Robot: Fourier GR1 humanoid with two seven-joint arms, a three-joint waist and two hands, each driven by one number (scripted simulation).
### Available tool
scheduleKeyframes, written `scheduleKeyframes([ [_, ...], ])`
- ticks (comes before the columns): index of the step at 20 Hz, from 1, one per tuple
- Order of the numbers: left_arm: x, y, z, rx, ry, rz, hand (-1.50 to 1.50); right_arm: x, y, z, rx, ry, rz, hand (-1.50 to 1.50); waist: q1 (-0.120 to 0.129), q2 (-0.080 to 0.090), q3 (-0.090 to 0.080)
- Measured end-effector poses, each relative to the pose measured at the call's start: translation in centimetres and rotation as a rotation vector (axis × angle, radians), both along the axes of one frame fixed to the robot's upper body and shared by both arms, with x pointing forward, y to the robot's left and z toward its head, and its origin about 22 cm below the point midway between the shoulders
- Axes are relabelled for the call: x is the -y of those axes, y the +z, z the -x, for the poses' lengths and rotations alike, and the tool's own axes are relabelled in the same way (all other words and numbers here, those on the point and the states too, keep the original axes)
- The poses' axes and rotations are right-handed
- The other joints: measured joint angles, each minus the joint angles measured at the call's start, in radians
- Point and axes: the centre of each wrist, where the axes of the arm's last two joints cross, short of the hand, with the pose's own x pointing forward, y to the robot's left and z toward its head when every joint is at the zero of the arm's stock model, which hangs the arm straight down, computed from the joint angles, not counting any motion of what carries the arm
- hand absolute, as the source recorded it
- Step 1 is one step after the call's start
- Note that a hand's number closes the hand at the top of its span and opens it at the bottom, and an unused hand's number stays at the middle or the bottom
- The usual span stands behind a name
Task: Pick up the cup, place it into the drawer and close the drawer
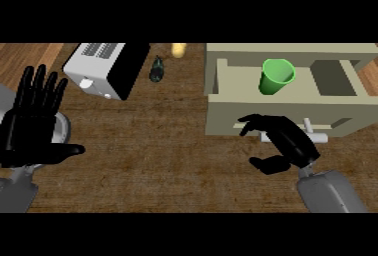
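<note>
- Nearest to us is our right forearm, coming in from the lower edge, with our right hand [284,142] at its end, over the wooden table [170,150], just in front of the drawer's front panel [280,120].
- The fingers [255,121] of that hand are partly curled and hold nothing; their tips lie at the front panel, close beside the small pale handle [314,132], and we cannot tell whether they touch it. The thumb sticks out below, toward us.
- The green cup [276,76] already sits in the open drawer [236,75], beyond the fingertips and a little to their right, on the far side of the front panel. It stands roughly upright, its open mouth facing up.
- We judge that placing is done and that closing is what is left: the move turns on pushing the front panel away from us, in the same direction as the cup lies from the fingers. The right hand is far nearer to it than the left.
- Our left hand [33,125] rests open at the left edge, fingers straight and up, holding nothing, well apart from the drawer.
- Beyond that hand stands a white and black toaster [107,67], with a dark bottle [156,70] just beside it.
</note>
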Motion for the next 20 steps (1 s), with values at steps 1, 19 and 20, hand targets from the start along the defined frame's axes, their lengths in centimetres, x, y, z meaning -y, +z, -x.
scheduleKeyframes([
  [1, -0.2, -0.4, 0.2, -0.003, -0.001, 0.003, -1.5, -0.1, -0.6, -0.5, -0.009, -0.001, 0.022, -1.5, 0.0, 0.0, 0.0],
  [19, -3.4, -2.0, 1.1, 0.01, -0.02, 0.022, -1.5, 1.6, -2.9, -11.1, -0.088, 0.005, 0.004, -1.5, 0.018, 0.0, -0.003],
  [20, -3.5, -2.1, 1.2, 0.011, -0.025, 0.025, -1.5, 2.2, -2.7, -11.4, -0.087, 0.019, 0.002, -1.5, 0.024, 0.0, -0.004],
])
